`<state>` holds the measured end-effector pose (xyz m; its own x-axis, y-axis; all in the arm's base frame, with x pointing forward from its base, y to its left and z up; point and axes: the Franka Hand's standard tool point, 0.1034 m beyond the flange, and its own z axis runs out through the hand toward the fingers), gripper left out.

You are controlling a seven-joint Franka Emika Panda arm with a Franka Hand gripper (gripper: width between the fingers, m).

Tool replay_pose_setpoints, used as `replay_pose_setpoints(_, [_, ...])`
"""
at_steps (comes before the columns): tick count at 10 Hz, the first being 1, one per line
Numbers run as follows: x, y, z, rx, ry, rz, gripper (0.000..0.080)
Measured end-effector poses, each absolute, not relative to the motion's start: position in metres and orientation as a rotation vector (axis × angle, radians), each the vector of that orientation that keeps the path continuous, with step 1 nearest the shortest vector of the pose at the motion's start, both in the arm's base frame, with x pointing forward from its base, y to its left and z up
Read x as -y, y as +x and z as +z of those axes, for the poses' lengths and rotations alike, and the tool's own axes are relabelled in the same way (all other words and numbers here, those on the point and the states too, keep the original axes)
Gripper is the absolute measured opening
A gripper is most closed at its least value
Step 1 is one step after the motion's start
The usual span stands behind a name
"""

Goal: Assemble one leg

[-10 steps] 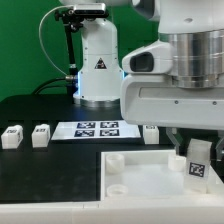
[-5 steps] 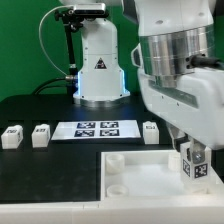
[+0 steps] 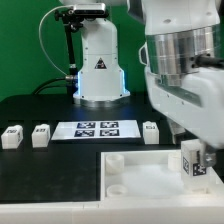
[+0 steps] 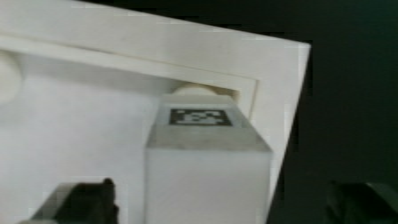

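My gripper (image 3: 192, 150) is open around a leg (image 3: 191, 163), a small white block with a black-and-white tag, which stands upright at the exterior view's right side of the large white panel (image 3: 140, 180). In the wrist view the leg (image 4: 205, 150) runs between my dark fingers (image 4: 89, 203). Its far end sits at a round corner socket (image 4: 198, 90) of the panel (image 4: 71, 130). I cannot tell whether it touches the socket. Three more legs (image 3: 11, 136) (image 3: 41, 134) (image 3: 151, 131) stand on the black table.
The marker board (image 3: 97, 129) lies between the loose legs behind the panel. The robot's white base (image 3: 99, 65) stands behind it. The panel has another raised socket (image 3: 116, 160) at its near-left corner.
The gripper has stayed roughly in place at the leg. The leg has turned from tilted to upright.
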<state>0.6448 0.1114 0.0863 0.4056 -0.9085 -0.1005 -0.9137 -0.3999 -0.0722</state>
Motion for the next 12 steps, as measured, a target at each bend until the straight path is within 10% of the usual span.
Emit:
replay_pose_setpoints(8, [-0.1117,0.6435,0.0806,-0.221,-3.032,-0.041,0.0649])
replay_pose_setpoints(12, [-0.1114,0.6431,0.0799,-0.644,-2.961,-0.013,0.0292])
